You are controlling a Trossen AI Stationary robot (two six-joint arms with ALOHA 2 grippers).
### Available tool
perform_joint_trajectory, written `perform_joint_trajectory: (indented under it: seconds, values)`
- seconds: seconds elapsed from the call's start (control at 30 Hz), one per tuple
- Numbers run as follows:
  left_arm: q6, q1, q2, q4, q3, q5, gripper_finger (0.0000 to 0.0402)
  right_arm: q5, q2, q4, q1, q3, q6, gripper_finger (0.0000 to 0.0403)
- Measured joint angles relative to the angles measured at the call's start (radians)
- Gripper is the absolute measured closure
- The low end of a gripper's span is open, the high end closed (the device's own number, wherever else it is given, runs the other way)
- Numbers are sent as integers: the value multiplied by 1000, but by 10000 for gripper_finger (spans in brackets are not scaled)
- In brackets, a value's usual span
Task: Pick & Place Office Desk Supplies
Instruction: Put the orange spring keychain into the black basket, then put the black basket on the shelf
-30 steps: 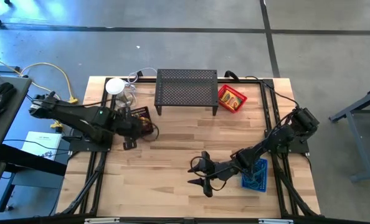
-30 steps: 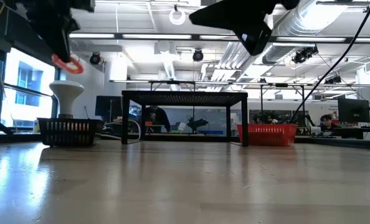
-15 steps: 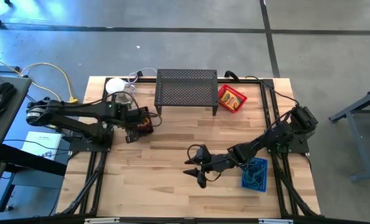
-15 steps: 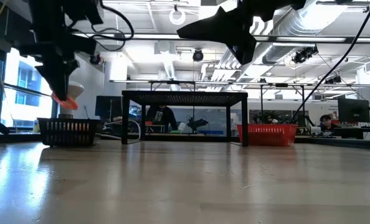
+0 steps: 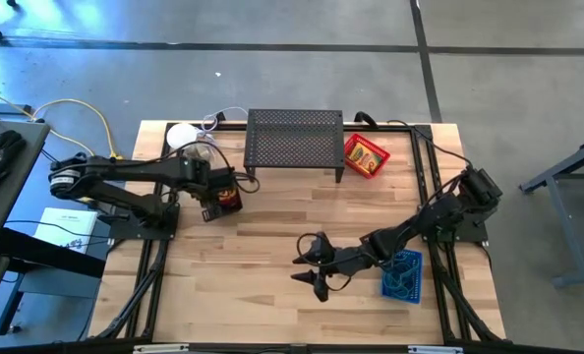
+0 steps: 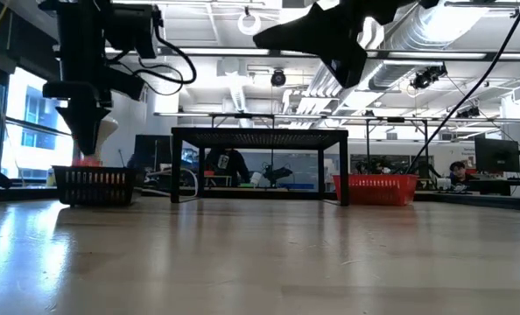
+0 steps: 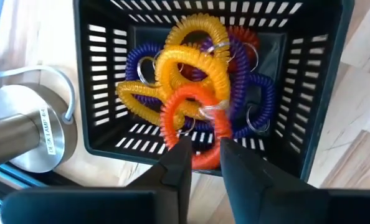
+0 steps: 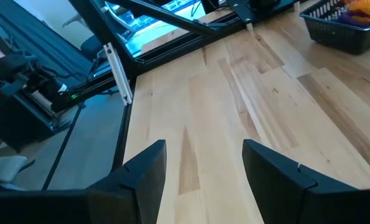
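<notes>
My left gripper (image 7: 200, 146) hung directly over the black mesh tray (image 7: 316, 118), jaws parting around the orange coil ring (image 7: 191, 112); my right gripper (image 5: 310, 267), jaws open, waited mid-bench, well apart.

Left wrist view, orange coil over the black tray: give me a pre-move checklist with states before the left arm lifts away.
1. Left tool over the black mesh tray: ok.
2. Orange coil inside the tray walls: not ok; its lower loop lies across the near rim.
3. Coil free of the tool: cannot tell; it sits between the fingers, which stand slightly apart.
4. Other coils, yellow and purple, settled in the tray: ok.
5. Lamp base beside the tray, apart from the tool: ok.
6. Right tool parked open over bare table, far from the tray: ok.
</notes>
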Motion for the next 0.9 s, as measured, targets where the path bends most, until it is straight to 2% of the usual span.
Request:
perform_joint_trajectory:
  seconds: [0.33, 0.4, 0.57, 0.73, 0.9]
  values:
    - [2, -24, -8, -27, 54, 0, 310, 0, 0, -1, 22, 0, -23, 203]
    - [7, -53, -23, 0, 67, 5, 310, 0, 0, -8, 22, 0, -26, 203]
    - [5, -149, -42, 83, 66, 92, 310, 0, 0, -23, 22, 0, -26, 203]
    - [-66, -231, -27, 189, 35, 89, 310, 0, 0, -31, 22, 0, -26, 203]
    - [-103, -284, -3, 206, 27, 89, 310, 0, 0, -43, 27, 0, -23, 203]
